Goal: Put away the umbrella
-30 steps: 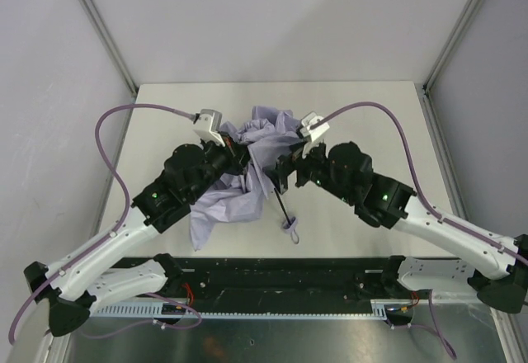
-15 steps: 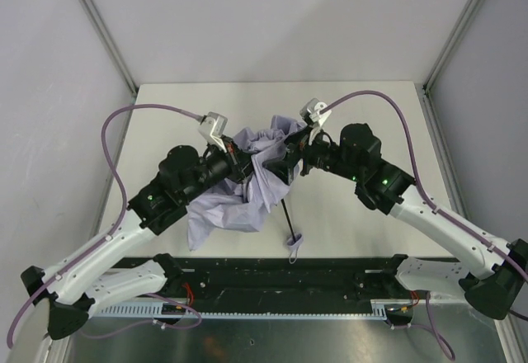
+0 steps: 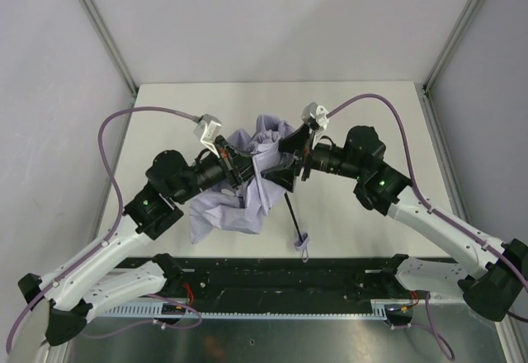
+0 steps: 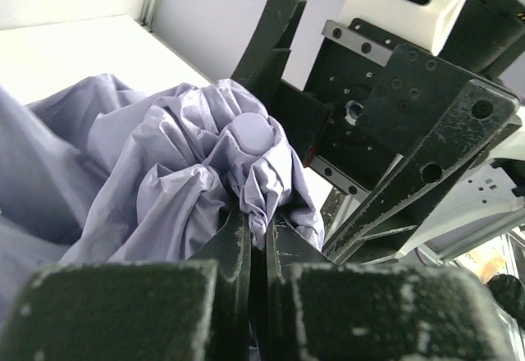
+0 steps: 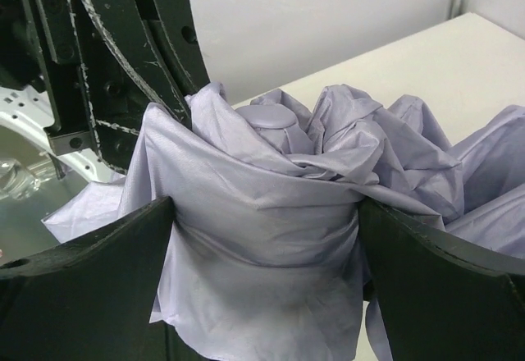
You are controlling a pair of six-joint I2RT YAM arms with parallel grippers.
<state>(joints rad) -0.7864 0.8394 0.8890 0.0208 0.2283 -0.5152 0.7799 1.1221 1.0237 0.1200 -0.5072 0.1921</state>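
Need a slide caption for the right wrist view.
Right end effector starts to close on the bunched lavender umbrella from both sides.

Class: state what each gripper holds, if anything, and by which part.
Only the left gripper holds the umbrella by its canopy. The left gripper pinches a fold beside the top cap, and the right gripper is still open around the bunched fabric just below that cap.
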